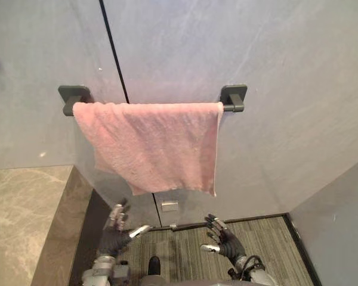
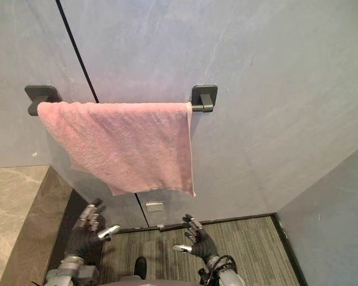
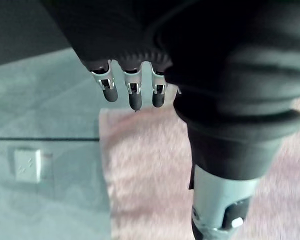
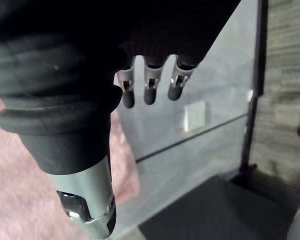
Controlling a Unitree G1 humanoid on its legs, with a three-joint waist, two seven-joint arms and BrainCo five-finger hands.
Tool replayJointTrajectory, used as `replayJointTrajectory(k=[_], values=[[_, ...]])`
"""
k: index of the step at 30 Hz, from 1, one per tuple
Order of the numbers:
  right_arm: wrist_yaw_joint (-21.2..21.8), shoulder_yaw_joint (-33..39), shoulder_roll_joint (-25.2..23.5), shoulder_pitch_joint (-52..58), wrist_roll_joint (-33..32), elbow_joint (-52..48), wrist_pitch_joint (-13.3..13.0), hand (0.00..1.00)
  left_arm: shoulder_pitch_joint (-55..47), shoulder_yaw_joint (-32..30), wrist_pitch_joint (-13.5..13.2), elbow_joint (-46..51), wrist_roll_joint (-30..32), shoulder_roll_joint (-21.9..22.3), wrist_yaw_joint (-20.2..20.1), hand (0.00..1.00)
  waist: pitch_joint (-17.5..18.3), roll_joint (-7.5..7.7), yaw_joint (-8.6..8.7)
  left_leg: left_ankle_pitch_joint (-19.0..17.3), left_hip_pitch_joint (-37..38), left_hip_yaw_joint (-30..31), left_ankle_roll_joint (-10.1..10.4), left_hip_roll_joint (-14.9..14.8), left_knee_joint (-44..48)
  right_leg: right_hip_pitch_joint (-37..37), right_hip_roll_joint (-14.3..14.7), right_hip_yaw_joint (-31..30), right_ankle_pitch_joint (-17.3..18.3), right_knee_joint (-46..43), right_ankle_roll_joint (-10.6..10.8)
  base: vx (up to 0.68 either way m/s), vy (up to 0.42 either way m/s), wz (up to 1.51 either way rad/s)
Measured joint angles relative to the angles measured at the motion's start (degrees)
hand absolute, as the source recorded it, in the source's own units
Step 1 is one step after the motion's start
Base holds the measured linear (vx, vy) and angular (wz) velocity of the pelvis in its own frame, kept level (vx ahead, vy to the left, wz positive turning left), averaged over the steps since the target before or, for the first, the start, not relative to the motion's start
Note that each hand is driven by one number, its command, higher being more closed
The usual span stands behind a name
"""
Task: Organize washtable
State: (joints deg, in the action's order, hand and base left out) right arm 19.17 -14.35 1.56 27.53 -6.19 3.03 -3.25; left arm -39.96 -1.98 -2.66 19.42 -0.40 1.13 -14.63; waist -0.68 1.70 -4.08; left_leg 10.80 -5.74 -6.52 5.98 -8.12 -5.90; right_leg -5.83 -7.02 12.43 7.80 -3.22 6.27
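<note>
fingers (image 1: pixel 118 213) spread, empty, l hand (image 1: pixel 113 238) & r hand (image 1: pixel 228 244) low; pink towel (image 1: pixel 152 143) hangs on rail (image 1: pixel 233 108), task prob just starting.

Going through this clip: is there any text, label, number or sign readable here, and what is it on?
No readable text anywhere.
Pink towel: plain, no label showing.
Small wall plate: faint marks, too blurred to read.
Towel bar: no marking to be seen.
</note>
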Motion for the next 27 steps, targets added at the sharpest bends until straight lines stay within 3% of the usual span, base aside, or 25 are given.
replayJointTrajectory(k=[2, 5, 9, 11, 15, 20, 27], values=[[1.6, -4.9, 2.4, -0.2, -1.8, -5.4, 0.1, 0.00, -1.6, 6.9, 0.0, 0.1, -6.0, -4.6, -3.2, 0.00, 0.0, -0.01, 0.03, 0.0, -0.1, 0.0, 0.0, 0.1, 0.0, 0.0, 0.0, 0.1, 0.5, 0.1, 0.8, 0.00, -0.005, 0.02], [4.7, -10.5, 4.6, -2.7, -12.2, -12.1, -0.5, 0.00, -0.6, 13.9, -0.1, 0.5, -16.4, -9.7, -5.6, 0.00, 0.1, -0.04, 0.15, 0.0, -0.7, 0.4, 0.0, 0.3, 0.0, 0.2, 0.1, 0.3, 0.9, 0.5, 0.6, 0.01, -0.004, 0.08], [4.9, -14.0, 5.1, -9.9, -24.6, -12.7, -0.9, 0.00, 6.0, 13.8, -2.4, 1.4, -27.4, -13.1, -5.1, 0.00, 1.4, 0.16, 0.12, 0.2, -2.7, 2.1, 0.2, 1.0, 0.0, 1.4, 0.0, 1.2, 0.8, 0.2, 0.6, 0.03, -0.004, 0.17], [4.8, -16.6, 5.0, -14.5, -28.1, -12.6, -1.1, 0.00, 9.5, 14.0, -3.0, 1.4, -31.8, -13.7, -4.9, 0.00, 2.2, 0.88, 0.11, 0.5, -2.6, 2.5, -0.2, 1.3, 0.2, 1.4, -0.3, 1.2, 0.8, -0.4, 0.5, 0.07, -0.006, 0.03], [2.5, -18.4, 3.9, -24.9, -30.5, -9.0, -3.1, 0.00, 19.2, 13.6, -5.3, -1.6, -38.0, -13.1, -2.1, 0.00, 2.2, 0.15, 0.08, 0.6, -2.3, 2.8, -0.1, 1.3, 0.4, 1.8, -0.4, 0.9, 0.9, -1.3, 0.2, 0.02, -0.005, -0.01], [-0.3, -18.5, 3.8, -31.3, -29.5, -3.2, -3.2, 0.00, 26.8, 12.7, -5.5, -11.7, -36.9, -12.7, 0.6, 0.00, 2.1, -0.35, 0.23, 0.7, -1.4, 2.4, -0.1, 1.0, 0.3, 1.7, -0.2, 0.1, 1.3, -2.3, -0.2, -0.03, -0.006, -0.06], [-4.3, -16.9, 3.2, -40.8, -25.1, 4.2, -3.2, 0.00, 30.1, 9.6, -5.4, -17.2, -28.0, -14.6, 1.3, 0.00, 1.0, -1.96, -0.08, 0.6, -1.6, 1.6, 0.0, 0.4, 0.0, 2.4, 0.1, -0.1, 1.7, -3.0, -0.2, -0.06, 0.000, -0.02]])
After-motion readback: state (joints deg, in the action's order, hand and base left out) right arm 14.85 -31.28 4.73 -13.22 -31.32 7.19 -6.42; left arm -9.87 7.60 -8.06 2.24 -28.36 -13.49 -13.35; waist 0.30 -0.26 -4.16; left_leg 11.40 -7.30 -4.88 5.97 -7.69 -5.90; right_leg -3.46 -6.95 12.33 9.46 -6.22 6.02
